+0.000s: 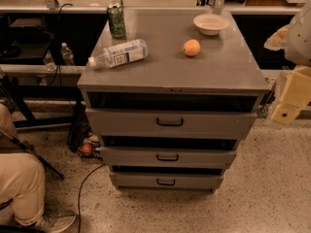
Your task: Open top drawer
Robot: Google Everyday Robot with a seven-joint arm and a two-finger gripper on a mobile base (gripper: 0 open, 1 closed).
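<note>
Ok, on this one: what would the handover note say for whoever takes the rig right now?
Gripper: at the right edge of the view, beside the cabinet's front right corner, not on any handle.
Top drawer: its front sits in line with the other drawers with a dark gap above, so it looks shut. Its black loop handle is free.
Done: no opening yet.
Left: probably bring the gripper across to the handle and pull it open.
Mind: a lying water bottle and an orange on top could roll.
</note>
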